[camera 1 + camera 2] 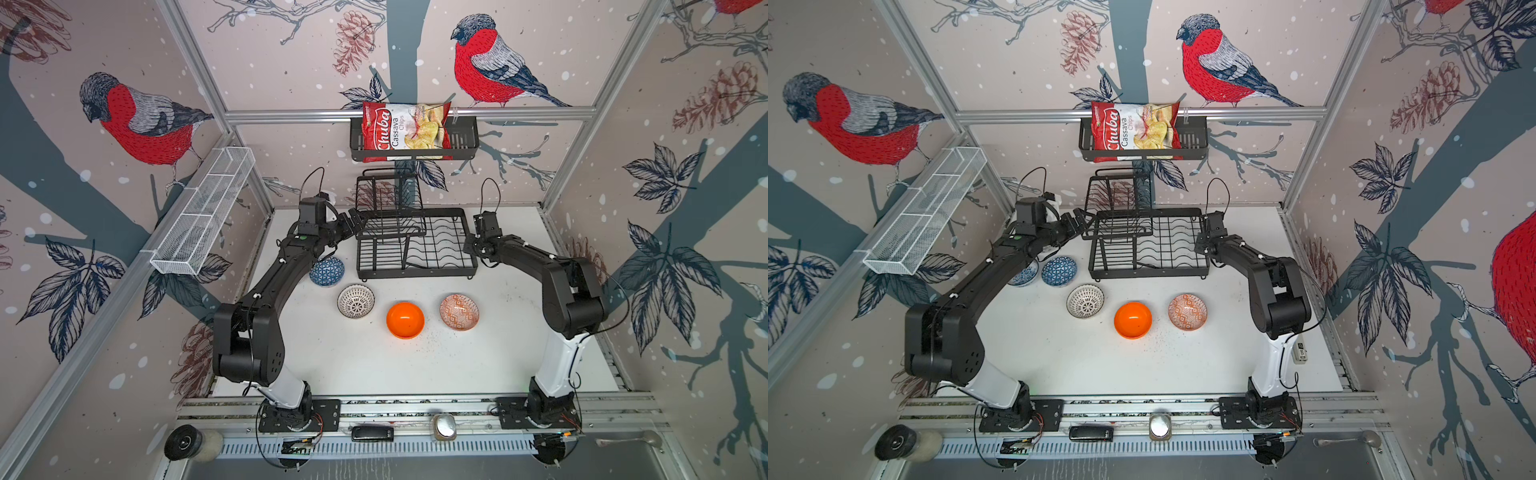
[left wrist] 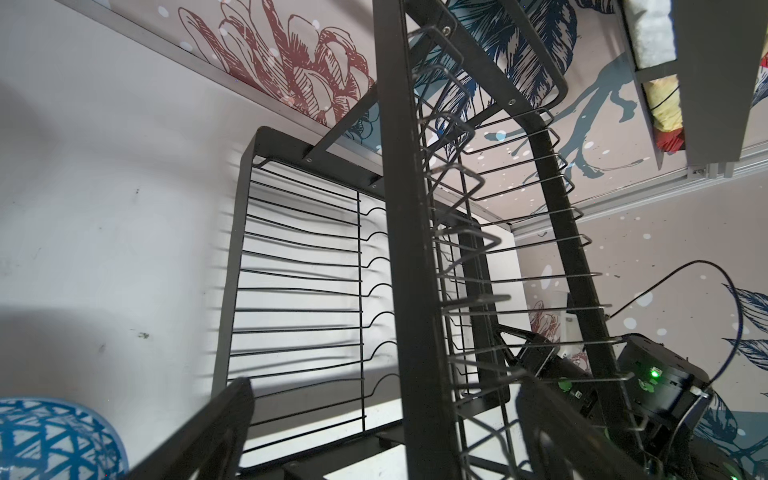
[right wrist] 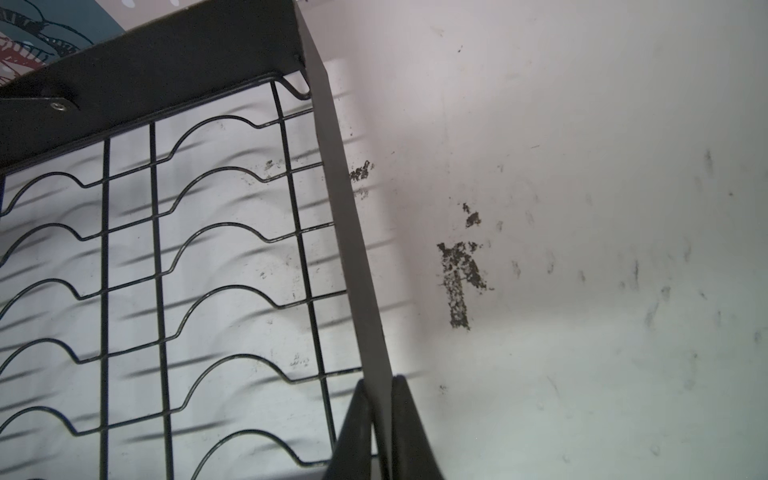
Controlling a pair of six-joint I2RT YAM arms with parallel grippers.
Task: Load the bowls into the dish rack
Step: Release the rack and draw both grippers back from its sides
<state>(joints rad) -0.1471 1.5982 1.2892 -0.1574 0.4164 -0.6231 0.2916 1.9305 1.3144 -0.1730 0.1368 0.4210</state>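
Here our left tool (image 1: 354,223) gapes wide at the left edge of the dish rack (image 1: 417,273), mid-frame; our right tool (image 3: 382,399) pinches its right rim. The bowls (image 1: 1086,301) sit on the surface (image 1: 1084,365) just below it.

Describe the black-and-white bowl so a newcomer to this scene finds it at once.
Start at the black wire dish rack at the back of the white table. Just before its front left corner sits a white bowl with black radial lines, between a blue triangle-patterned bowl and a plain orange bowl. It alone has no colour.
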